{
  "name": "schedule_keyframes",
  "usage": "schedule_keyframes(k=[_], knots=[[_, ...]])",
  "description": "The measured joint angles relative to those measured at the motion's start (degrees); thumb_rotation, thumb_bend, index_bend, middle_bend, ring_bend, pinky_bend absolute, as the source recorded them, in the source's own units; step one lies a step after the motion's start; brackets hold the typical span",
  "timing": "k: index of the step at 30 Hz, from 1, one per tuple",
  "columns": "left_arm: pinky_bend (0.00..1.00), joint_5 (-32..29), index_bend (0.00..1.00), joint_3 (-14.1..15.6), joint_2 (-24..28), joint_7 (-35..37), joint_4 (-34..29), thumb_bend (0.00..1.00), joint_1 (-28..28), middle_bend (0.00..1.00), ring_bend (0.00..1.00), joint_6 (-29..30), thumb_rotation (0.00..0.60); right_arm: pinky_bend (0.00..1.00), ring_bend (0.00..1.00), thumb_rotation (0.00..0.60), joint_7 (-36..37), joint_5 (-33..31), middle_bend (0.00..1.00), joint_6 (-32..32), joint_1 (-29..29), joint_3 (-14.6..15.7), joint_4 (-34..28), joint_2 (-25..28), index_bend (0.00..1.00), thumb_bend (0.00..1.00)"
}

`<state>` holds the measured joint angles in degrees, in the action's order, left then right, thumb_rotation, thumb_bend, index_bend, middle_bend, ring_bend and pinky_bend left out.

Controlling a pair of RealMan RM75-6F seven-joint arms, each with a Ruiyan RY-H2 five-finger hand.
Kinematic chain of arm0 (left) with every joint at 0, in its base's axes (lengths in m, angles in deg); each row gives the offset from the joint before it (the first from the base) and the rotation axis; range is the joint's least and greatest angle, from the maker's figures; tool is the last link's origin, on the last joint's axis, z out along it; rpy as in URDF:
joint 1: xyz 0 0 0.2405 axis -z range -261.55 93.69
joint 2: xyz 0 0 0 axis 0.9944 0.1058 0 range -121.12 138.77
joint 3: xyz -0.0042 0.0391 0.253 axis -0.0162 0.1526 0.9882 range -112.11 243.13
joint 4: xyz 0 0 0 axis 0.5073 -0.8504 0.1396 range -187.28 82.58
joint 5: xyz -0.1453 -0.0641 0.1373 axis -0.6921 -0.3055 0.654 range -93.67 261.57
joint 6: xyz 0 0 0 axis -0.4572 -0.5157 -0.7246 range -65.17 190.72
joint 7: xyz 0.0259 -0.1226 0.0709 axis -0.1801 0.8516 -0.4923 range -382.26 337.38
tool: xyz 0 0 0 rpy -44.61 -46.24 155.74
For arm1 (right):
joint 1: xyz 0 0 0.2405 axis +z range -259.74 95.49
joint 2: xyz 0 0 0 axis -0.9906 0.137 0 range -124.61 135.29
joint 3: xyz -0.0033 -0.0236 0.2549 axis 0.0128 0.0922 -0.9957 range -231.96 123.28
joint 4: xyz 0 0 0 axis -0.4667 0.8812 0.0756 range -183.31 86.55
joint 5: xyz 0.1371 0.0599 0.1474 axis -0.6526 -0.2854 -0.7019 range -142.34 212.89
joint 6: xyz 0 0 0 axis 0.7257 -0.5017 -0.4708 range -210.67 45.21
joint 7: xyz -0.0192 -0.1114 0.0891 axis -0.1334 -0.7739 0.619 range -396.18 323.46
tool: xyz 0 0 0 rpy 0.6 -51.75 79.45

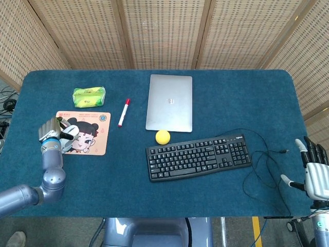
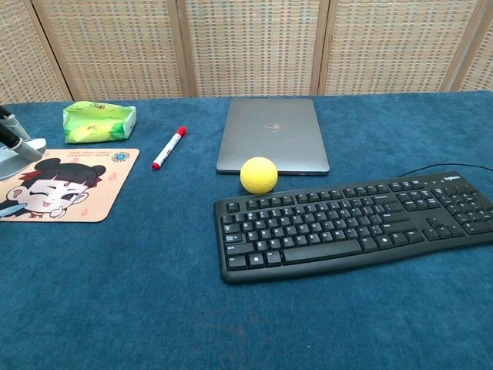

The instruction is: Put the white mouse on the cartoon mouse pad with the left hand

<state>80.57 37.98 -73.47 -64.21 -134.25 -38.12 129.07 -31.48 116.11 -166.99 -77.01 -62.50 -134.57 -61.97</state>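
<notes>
The cartoon mouse pad [image 1: 87,135] lies at the table's left, and in the chest view the mouse pad [image 2: 69,185] is almost fully uncovered. My left hand [image 1: 50,131] is at the pad's left edge and grips the white mouse [image 1: 69,132], which is over the pad's left part. The mouse is held clear of the pad. The chest view catches only a bit of the left hand [image 2: 14,139] at its left border. My right hand [image 1: 314,172] hangs off the table's right edge, fingers spread and holding nothing.
A green packet [image 1: 89,96] lies behind the pad, and a red marker [image 1: 124,112] to its right. A closed laptop [image 1: 169,103], a yellow ball [image 1: 163,136] and a black keyboard [image 1: 198,157] fill the middle. The keyboard's cable [image 1: 264,164] loops at the right.
</notes>
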Motion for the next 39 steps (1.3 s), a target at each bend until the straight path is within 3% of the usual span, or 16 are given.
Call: schedule_keyframes(k=[9, 17, 31, 33, 36, 39], knots=[[0.49, -11.71, 0.56, -4.0, -6.73, -8.56, 12.9, 0.37, 5.09, 0.54, 0.46, 2.64, 0.6, 0.0, 0.0, 0.6, 2.33, -1.2, 0.0, 1.69, 0.51, -0.42, 0.85, 0.42, 0.0, 0.0], [0.49, -13.08, 0.56, -8.63, -12.17, -9.15, 23.56, 0.37, 6.77, 0.54, 0.46, 0.95, 0.6, 0.0, 0.0, 0.6, 4.02, -1.9, 0.0, 2.91, 0.91, -0.56, 1.89, 0.35, 0.0, 0.0], [0.49, -11.24, 0.56, -13.29, -18.51, -12.69, 35.53, 0.37, 9.67, 0.53, 0.46, -2.68, 0.6, 0.0, 0.0, 0.6, 5.25, -2.75, 0.0, 3.92, 1.36, -0.85, 3.58, -0.13, 0.0, 0.0], [0.49, -10.91, 0.53, -14.07, -19.4, -13.07, 37.01, 0.37, 10.0, 0.45, 0.43, -3.32, 0.6, 0.0, 0.0, 0.6, 5.29, -2.97, 0.0, 4.09, 1.4, -0.9, 3.7, -0.12, 0.0, 0.0], [0.47, -9.86, 0.38, -14.95, -20.33, -13.11, 38.38, 0.35, 10.28, 0.2, 0.26, -4.24, 0.6, 0.0, 0.0, 0.6, 5.42, -3.19, 0.0, 4.22, 1.41, -0.97, 3.75, -0.08, 0.0, 0.0], [0.35, -7.88, 0.23, -15.06, -21.07, -12.64, 39.13, 0.34, 10.45, 0.04, 0.13, -4.44, 0.6, 0.0, 0.0, 0.6, 5.48, -3.29, 0.0, 4.36, 1.43, -0.97, 3.79, -0.05, 0.0, 0.0]])
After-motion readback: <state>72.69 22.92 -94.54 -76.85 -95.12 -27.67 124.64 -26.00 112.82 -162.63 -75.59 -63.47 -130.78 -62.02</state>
